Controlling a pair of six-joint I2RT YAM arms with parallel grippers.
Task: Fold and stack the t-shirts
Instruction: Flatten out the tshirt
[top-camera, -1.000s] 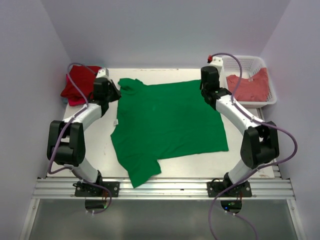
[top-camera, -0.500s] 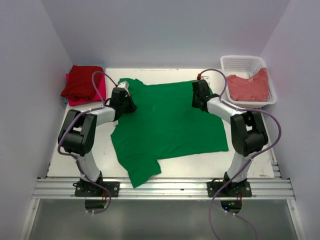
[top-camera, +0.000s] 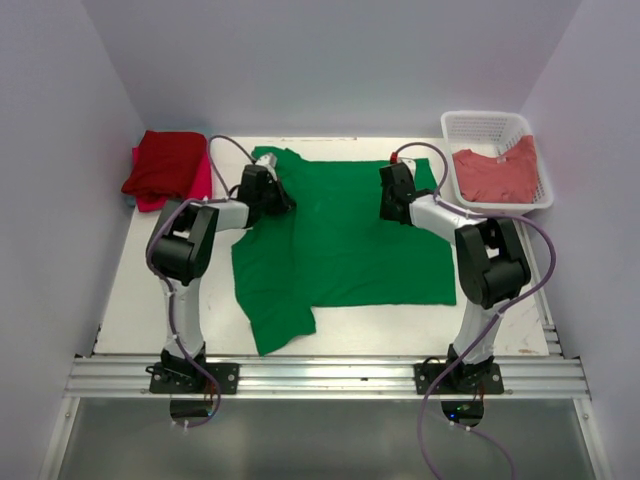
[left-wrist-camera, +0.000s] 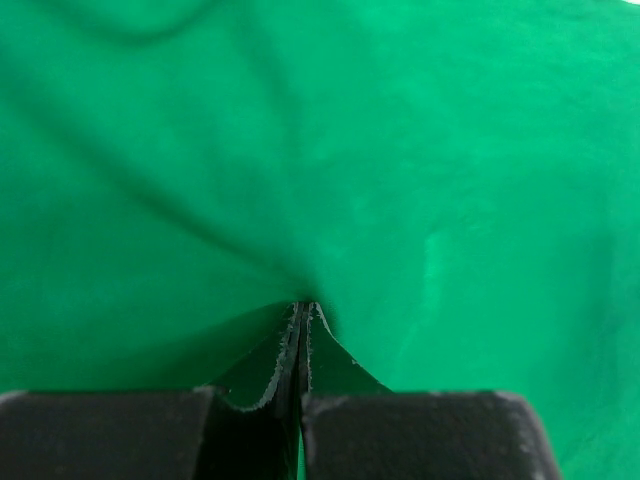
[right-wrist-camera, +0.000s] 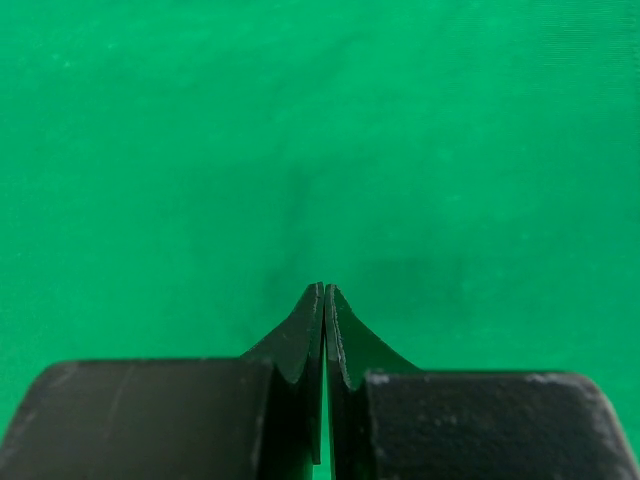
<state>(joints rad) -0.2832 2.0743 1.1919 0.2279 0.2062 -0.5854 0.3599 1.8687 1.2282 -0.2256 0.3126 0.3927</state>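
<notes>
The green t-shirt (top-camera: 360, 250) lies spread on the table, its left side drawn in along a crease near the middle. My left gripper (top-camera: 281, 198) is shut on the green t-shirt near its upper left; creases run out from the fingertips in the left wrist view (left-wrist-camera: 303, 306). My right gripper (top-camera: 384, 206) is shut with its tips low over the upper right part of the shirt; the cloth (right-wrist-camera: 320, 150) around the tips (right-wrist-camera: 323, 288) is smooth. A red t-shirt (top-camera: 163, 166) lies folded on a pink one (top-camera: 201, 186) at the back left. A salmon-red t-shirt (top-camera: 495, 175) lies in the basket.
The white lattice basket (top-camera: 487, 124) stands at the back right corner. The red and pink stack sits by the left wall. Bare table (top-camera: 160, 300) shows left of the green shirt and along the front edge.
Both grippers have moved inward and nearer over the green shirt. The left one dragged the shirt's left side inward, and a lengthwise crease has formed.
</notes>
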